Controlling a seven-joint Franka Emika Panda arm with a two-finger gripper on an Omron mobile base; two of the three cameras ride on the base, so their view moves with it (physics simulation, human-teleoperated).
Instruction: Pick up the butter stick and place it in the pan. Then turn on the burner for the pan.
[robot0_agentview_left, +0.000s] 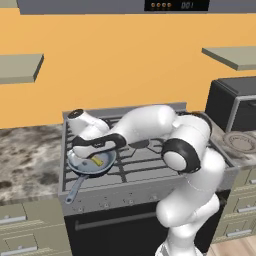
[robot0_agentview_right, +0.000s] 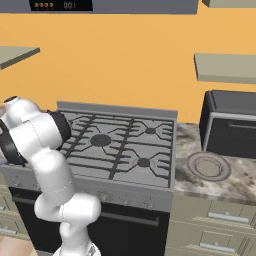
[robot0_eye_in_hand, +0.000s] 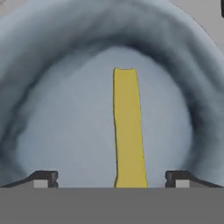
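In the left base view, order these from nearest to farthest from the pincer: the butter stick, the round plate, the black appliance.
1. butter stick, in the pan under the pincer.
2. round plate, on the right counter.
3. black appliance, behind the plate; close call with it.

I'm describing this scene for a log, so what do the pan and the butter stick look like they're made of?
The pan looks like brushed grey-blue metal, dull soft sheen, dark shading on its wall. The butter stick is flat opaque yellow, matte, suggesting butter; the render shows no texture. The open gripper hangs above it.

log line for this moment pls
phase: butter placed | butter stick: lying in pan | gripper: open, over pan | burner: not seen lit
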